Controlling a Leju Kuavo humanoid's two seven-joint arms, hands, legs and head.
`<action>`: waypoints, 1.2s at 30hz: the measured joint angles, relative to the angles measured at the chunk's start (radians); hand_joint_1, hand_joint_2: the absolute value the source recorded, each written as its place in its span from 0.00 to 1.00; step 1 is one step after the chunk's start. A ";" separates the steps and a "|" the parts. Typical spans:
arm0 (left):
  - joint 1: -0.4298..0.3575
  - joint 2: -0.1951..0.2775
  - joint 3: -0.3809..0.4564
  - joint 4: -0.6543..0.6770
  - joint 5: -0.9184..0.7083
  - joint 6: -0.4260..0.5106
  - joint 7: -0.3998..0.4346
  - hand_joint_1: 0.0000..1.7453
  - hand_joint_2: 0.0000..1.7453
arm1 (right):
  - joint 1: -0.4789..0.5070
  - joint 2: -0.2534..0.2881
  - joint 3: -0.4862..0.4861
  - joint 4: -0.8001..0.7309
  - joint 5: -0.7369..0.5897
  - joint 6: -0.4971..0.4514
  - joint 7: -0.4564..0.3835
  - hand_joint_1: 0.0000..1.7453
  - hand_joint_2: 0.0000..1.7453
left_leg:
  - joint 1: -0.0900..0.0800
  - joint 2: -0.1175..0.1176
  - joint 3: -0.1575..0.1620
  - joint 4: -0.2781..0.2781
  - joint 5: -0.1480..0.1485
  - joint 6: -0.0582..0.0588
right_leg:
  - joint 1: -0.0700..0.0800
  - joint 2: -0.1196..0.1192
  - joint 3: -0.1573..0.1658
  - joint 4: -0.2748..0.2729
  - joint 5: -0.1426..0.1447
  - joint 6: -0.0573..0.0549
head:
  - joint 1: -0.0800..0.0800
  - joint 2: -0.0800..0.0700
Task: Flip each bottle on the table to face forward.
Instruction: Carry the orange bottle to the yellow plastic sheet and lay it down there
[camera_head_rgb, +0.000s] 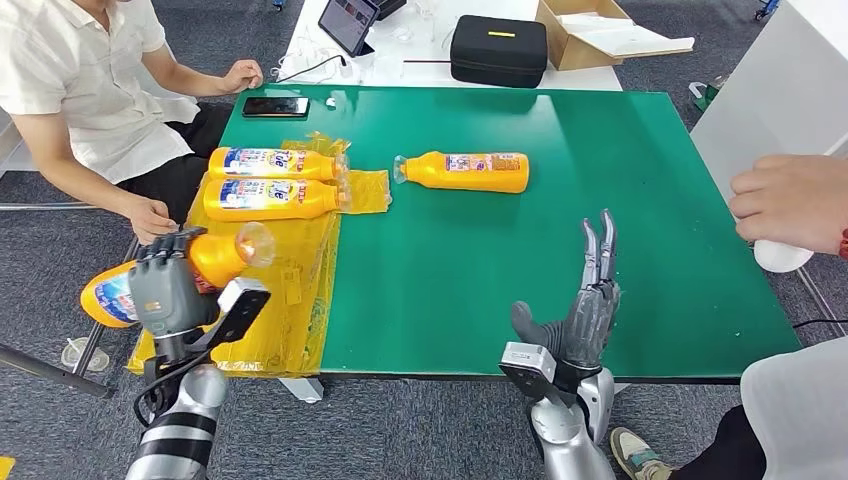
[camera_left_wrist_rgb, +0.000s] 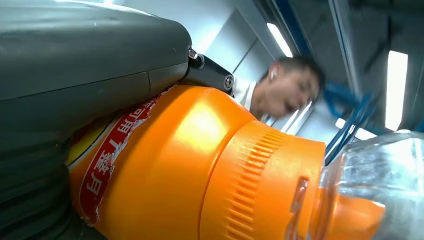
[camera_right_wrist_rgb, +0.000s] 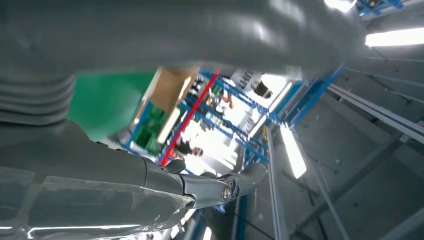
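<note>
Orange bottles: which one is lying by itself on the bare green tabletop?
The orange bottle near the table's middle, clear cap pointing left. The other two lying bottles rest on yellow plastic, and the left hand holds a fourth.

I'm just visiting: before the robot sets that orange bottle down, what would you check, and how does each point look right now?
1. Grip: left robot hand wraps the held bottle off the table's left edge: ok.
2. Landing spot: bare green table between the yellow sheet and the lone bottle: ok.
3. Right robot hand open, fingers up, holding nothing: ok.
4. A person's hand lies close to the held bottle: not ok.
5. Label side of held bottle: cannot tell.
6. Two bottles lie on the sheet, labels up: ok.
</note>
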 joint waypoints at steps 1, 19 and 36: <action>-0.024 0.006 0.001 0.058 -0.031 -0.001 0.025 1.00 1.00 | 0.000 -0.001 0.012 0.005 -0.012 0.000 0.000 0.00 0.00 | 0.000 0.000 0.000 0.000 0.000 0.000 | 0.000 0.000 0.000 0.000 0.000 0.000 | 0.000 0.000; -0.203 0.090 -0.166 0.491 -0.098 -0.336 0.144 0.25 1.00 | -0.020 -0.035 0.138 0.074 -0.127 0.001 0.000 0.00 0.00 | 0.000 0.000 0.001 0.000 0.000 0.000 | 0.000 0.000 0.001 0.000 0.000 0.000 | 0.000 0.000; -0.275 0.159 -0.192 0.514 0.091 -0.862 -0.008 0.00 1.00 | -0.052 -0.061 0.215 0.117 -0.198 0.001 0.000 0.00 0.00 | 0.000 -0.006 0.012 -0.001 0.000 0.000 | 0.000 -0.004 0.015 0.000 -0.002 -0.001 | 0.000 0.000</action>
